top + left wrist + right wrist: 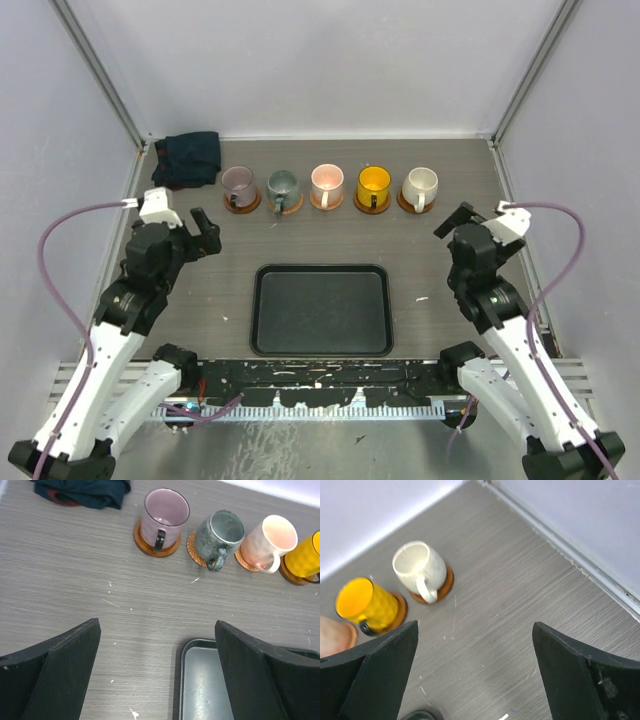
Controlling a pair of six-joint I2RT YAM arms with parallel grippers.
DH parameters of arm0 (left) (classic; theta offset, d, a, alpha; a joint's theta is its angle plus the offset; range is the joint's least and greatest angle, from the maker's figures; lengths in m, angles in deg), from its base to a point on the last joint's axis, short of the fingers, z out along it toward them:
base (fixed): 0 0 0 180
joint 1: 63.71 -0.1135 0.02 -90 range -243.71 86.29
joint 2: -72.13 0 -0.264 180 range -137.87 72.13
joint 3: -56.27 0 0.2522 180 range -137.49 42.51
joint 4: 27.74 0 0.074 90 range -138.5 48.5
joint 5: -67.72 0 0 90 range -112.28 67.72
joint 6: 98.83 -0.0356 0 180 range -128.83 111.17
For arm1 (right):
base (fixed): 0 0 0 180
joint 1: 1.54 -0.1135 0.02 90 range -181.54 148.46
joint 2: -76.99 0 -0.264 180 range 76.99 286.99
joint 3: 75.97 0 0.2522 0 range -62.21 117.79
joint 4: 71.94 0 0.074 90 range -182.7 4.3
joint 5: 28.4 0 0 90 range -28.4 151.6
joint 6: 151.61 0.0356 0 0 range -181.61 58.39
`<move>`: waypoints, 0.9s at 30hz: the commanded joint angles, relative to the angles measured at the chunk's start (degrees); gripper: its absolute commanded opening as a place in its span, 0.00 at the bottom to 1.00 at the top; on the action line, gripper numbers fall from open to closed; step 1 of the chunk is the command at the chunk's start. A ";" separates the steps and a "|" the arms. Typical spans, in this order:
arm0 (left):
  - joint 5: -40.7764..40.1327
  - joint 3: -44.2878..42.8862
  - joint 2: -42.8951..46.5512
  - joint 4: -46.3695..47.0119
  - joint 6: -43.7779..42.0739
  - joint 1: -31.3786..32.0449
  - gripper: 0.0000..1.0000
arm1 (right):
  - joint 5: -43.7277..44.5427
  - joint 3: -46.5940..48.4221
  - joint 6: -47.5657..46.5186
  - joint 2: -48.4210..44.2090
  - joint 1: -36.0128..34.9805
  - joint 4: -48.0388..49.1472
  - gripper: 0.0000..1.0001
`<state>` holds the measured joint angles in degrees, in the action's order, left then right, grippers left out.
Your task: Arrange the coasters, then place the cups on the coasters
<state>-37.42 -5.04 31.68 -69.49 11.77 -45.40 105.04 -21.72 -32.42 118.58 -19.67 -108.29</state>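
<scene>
5 cups point(327, 180) in a row at far side of counter point(430, 270), each on a coaster point(150, 550). L claw point(207, 232) & R claw point(455, 220) spread wide, holding nothing.

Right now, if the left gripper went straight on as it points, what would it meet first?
Likely the far wall, above the mauve cup; the left gripper may touch table first, depth unclear.
</scene>
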 commanded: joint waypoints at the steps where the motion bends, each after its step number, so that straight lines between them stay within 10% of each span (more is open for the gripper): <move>1: -5.16 -2.08 4.02 -6.86 1.94 -0.11 0.98 | 6.74 1.23 2.40 -5.49 0.35 -1.87 1.00; 12: -10.69 -8.85 8.29 -24.89 3.41 -0.11 0.98 | 6.93 7.40 1.44 -8.01 0.38 -8.40 1.00; 27: -18.95 -9.21 12.64 -25.50 5.33 -0.11 0.98 | 9.56 8.43 1.30 -13.44 0.38 -10.28 1.00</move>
<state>-52.69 -12.52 44.62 -95.37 15.81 -45.38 112.60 -15.38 -31.20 105.97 -19.37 -118.83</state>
